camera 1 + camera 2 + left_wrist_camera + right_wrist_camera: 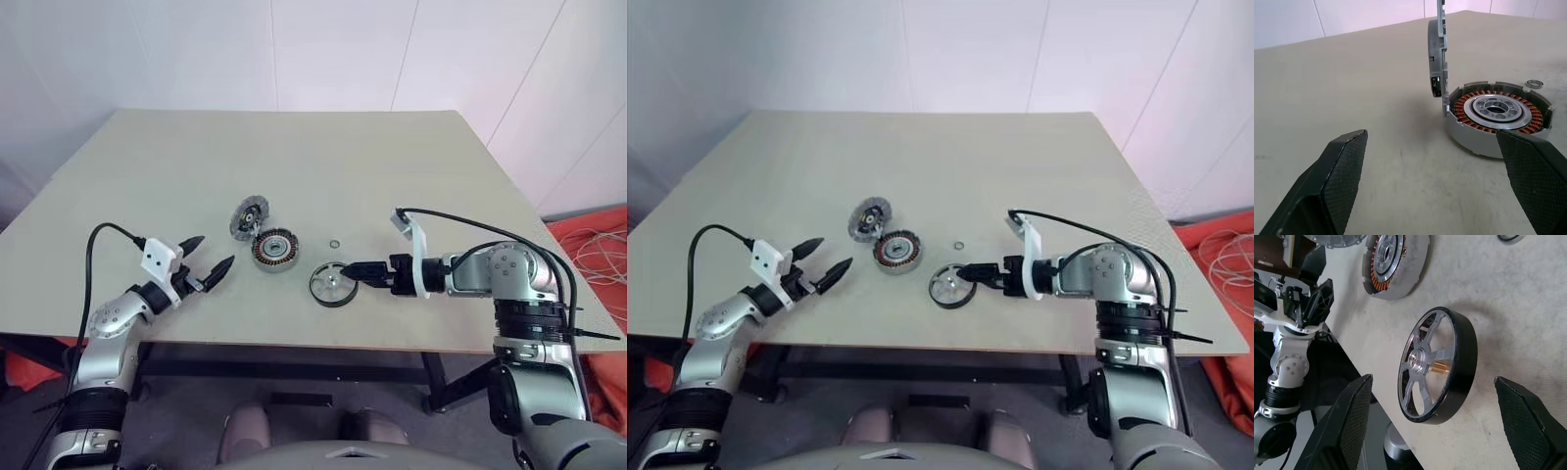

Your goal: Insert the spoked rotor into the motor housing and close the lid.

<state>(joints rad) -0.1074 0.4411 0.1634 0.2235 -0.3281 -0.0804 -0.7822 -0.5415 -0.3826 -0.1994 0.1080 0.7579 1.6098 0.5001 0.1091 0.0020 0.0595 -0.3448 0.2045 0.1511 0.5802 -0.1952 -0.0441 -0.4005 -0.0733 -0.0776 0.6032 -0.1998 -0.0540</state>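
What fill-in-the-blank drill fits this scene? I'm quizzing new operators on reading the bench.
1. The lid stands ____ at the edge of the motor housing.
2. The spoked rotor lies flat on the ____.
3. The right tool has its fingers ____ at the rotor.
4. Near the motor housing lies a tiny thin ____.

Missing words: upright; table; open; ring

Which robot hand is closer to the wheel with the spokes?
The right hand. It is open, right beside the spoked wheel, fingertips at its rim. The left hand is open too, far off, past the copper-wound ring.
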